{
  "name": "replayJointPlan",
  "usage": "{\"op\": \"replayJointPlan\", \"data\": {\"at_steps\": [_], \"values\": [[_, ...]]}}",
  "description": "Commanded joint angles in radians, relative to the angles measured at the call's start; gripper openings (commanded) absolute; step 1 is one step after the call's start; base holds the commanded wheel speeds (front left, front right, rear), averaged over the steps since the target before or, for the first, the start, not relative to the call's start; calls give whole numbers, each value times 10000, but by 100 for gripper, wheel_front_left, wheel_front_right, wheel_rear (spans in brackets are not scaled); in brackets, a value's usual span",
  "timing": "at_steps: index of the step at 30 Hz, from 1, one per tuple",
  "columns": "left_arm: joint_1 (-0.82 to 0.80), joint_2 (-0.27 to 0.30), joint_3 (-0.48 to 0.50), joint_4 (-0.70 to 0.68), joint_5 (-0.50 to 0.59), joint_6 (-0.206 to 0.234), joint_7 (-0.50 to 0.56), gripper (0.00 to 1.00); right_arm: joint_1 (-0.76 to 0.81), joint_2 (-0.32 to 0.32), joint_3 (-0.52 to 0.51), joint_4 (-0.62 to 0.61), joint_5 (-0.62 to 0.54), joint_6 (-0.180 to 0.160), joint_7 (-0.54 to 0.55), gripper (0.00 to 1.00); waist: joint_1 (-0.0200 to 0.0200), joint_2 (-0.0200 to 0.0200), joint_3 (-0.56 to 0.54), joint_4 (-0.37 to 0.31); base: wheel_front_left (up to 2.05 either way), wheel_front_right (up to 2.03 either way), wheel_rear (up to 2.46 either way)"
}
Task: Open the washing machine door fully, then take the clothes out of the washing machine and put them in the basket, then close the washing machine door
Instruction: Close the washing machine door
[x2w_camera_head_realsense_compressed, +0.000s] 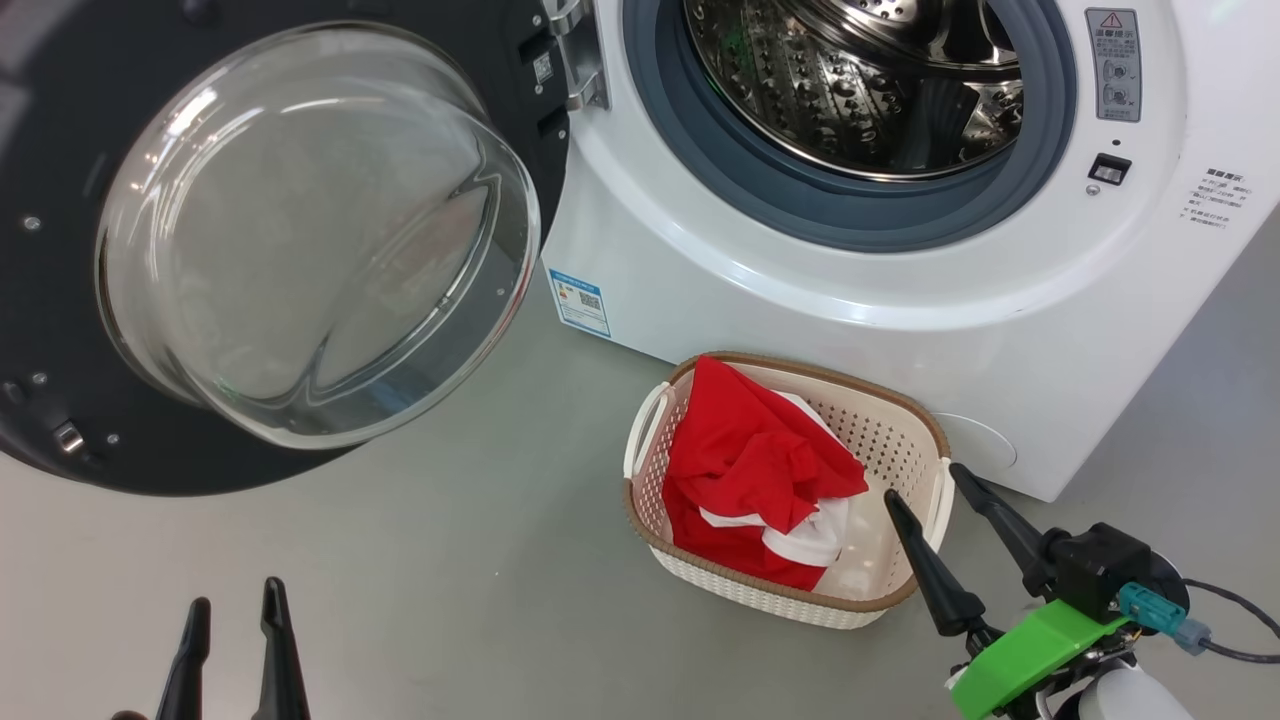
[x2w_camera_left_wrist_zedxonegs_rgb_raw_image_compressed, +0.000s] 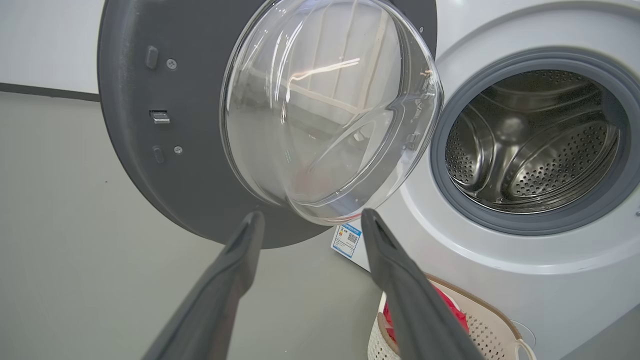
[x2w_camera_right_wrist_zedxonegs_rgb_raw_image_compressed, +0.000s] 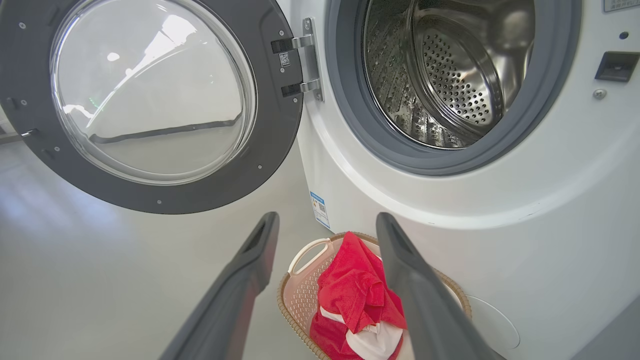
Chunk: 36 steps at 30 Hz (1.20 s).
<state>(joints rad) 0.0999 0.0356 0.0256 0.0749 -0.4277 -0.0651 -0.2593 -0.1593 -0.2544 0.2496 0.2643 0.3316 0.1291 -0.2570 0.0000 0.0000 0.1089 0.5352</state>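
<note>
Grey floor (x2w_camera_head_realsense_compressed: 450, 560) under cream basket (x2w_camera_head_realsense_compressed: 770, 592) of crumpled red-and-white clothes (x2w_camera_head_realsense_compressed: 750, 470); left end effector (x2w_camera_head_realsense_compressed: 236, 592) and right end effector (x2w_camera_head_realsense_compressed: 922, 482) agape, empty.

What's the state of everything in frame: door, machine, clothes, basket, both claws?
washing machine door, wide open, swung left.
washing machine, drum shows no clothes inside.
clothes, piled in the basket.
basket, upright on the floor, holding the clothes.
left claw, open, empty.
right claw, open, empty, at the basket's right end.
</note>
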Motion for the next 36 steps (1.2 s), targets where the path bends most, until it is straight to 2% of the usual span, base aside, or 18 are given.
{"op": "replayJointPlan", "data": {"at_steps": [1, 12, 13, 15, 22, 25, 27, 30, 36], "values": [[-78, 147, 339, -288, -81, 102, -24, 100, -260, -82, 261, -195, 249, 16, -48, 100, 0, 0, 5, 1, 0, 0, 0], [-279, 147, 577, -742, -309, 36, -24, 100, -271, -108, 272, -190, 306, 16, -48, 100, 0, 0, 46, 3, 0, 0, 0], [-385, 147, 682, -864, -355, -2, -24, 47, -269, -111, 258, -196, 301, 16, -48, 100, 0, 0, 68, 7, 0, 0, 0], [-677, 147, 956, -1160, -385, -91, -24, 0, -270, -120, 243, -205, 284, 16, -48, 100, 0, 0, 111, 15, 0, 0, 0], [-2285, 167, 2289, -2432, -312, -542, -24, 0, -361, -167, 255, -210, 241, 16, -48, 100, 0, 0, 279, 26, 0, 0, 0], [-3213, 561, 2756, -2641, -586, -629, -24, 0, -418, -199, 301, -206, 226, 16, -48, 100, 0, 0, 341, 22, 0, 0, 0], [-3919, 1035, 2982, -2635, -994, -646, -24, 0, -451, -222, 313, -206, 221, 16, -48, 100, 0, 0, 391, 17, 0, 0, 0], [-4925, 2038, 3201, -2312, -1521, -651, -24, 0, -481, -245, 314, -202, 202, 16, -48, 100, 0, 0, 465, 10, 0, 0, 0], [-6602, 3511, 3368, -750, -2814, -653, -24, 0, -522, -290, 312, -199, 183, 16, -48, 100, 0, 0, 569, 17, 0, 0, 0]]}}
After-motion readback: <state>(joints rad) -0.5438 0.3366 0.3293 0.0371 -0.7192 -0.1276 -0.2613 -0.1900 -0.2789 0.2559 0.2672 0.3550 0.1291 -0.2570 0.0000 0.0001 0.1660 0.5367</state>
